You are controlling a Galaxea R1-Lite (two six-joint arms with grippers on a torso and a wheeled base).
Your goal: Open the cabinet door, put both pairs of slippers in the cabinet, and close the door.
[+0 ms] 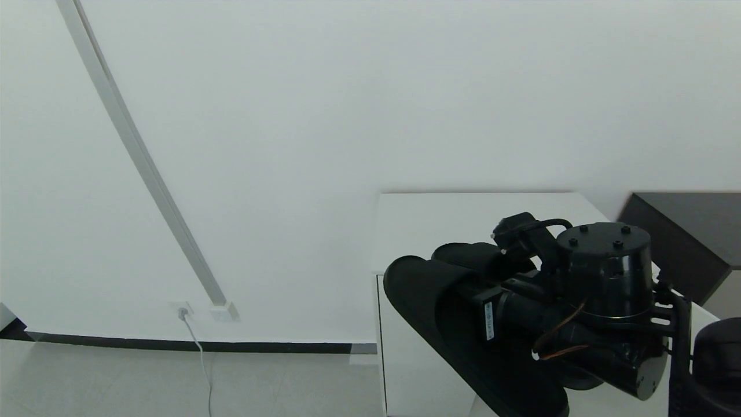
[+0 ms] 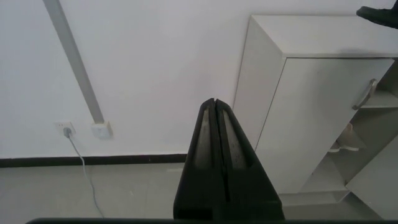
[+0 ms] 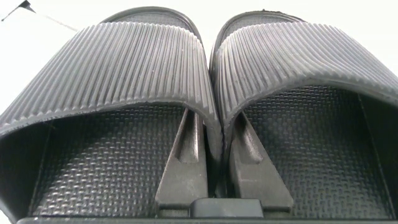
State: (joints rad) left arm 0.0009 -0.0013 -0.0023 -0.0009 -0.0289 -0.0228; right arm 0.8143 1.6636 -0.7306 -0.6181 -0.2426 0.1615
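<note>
**Right arm carrying slippers toward the cabinet.**

- **White wall** (image 1: pixel 347 87): takes up the upper and left of the head view.
- **White cabinet** (image 1: pixel 463 214): stands lower centre-right, against the wall. In the left wrist view its door (image 2: pixel 311 130) appears shut, with the bar handle (image 2: pixel 367 93) at its free edge. Beside it are shelves (image 2: pixel 376 106), and a pale item (image 2: pixel 348 142), too small to identify, lies on one of them.
- **Dark block of furniture** (image 1: pixel 683 231): sits at the right edge, just beside the cabinet.
- **Pair of black slippers** (image 1: pixel 428 295): held in the air at lower right, in front of the cabinet top and not yet inside.
- **Right pincer** (image 3: pixel 216 124): pinches the pair of black slippers. One finger (image 3: pixel 183 162) lies inside each shoe under the ribbed straps, squeezing the two adjoining inner walls together.
- **Left pincer** (image 2: pixel 214 106): pressed together, holding nothing, well apart from the cabinet.
- **Handling (judged):** the slippers look light and rubbery, so they are likely to flex. The ribbed, textured surfaces should resist slipping. The shared middle seam is the one hold that keeps both shoes together, though the outer edges may splay.
- **Obstructions (judged):** the shut door leaf, the shelf edges and the pale item narrow the way in.
- **Further off:** a slanting cable duct (image 1: pixel 139 156), a wall socket (image 1: pixel 182 310) and its cord (image 1: pixel 202 359) lie at lower left, well away from the work
</note>
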